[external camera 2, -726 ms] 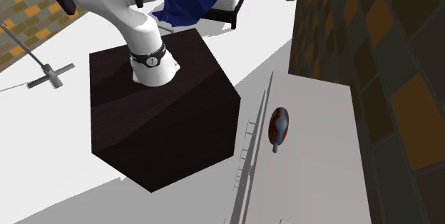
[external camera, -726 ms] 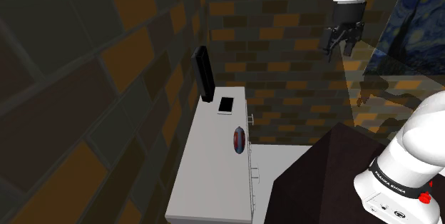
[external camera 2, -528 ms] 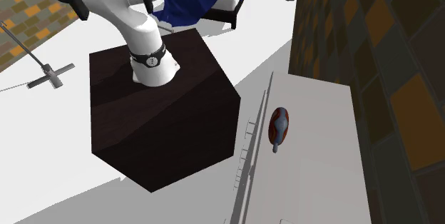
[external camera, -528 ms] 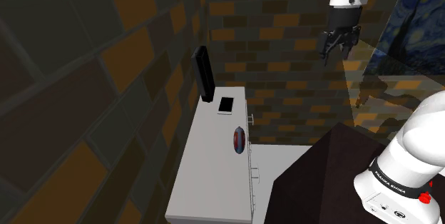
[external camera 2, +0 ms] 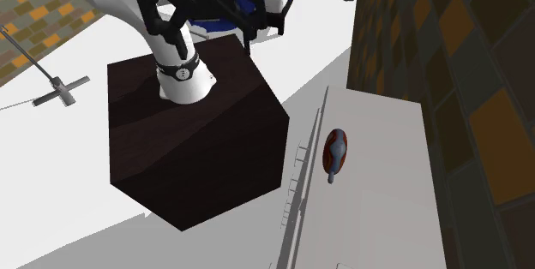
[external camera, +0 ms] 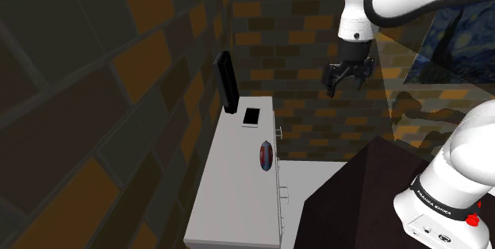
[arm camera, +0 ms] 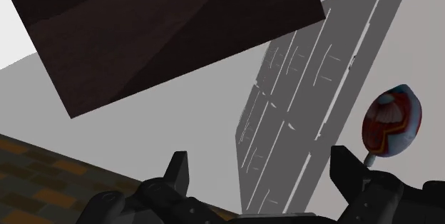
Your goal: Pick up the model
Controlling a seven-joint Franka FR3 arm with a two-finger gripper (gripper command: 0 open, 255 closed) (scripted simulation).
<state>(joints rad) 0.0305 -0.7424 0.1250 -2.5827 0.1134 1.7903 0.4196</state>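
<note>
Hovering empty, well clear of the model

The gripper (external camera: 347, 81) hangs high in the air near the dark stand (external camera 2: 197, 156). Its two black fingers (arm camera: 178, 165) are spread wide with nothing between them. The model (external camera: 266, 155), a red, blue and white rounded thing on a short grey stem, lies on the dresser (external camera: 238, 200), on its pale top close to the edge above the drawer fronts, well apart from the gripper. Seen from the wrist, it sits out past one finger, not between the two. Farther along the top, by the brick wall, a black screen (external camera: 228, 81) stands upright, and a small dark tablet (external camera: 251, 116) lies just before it
</note>
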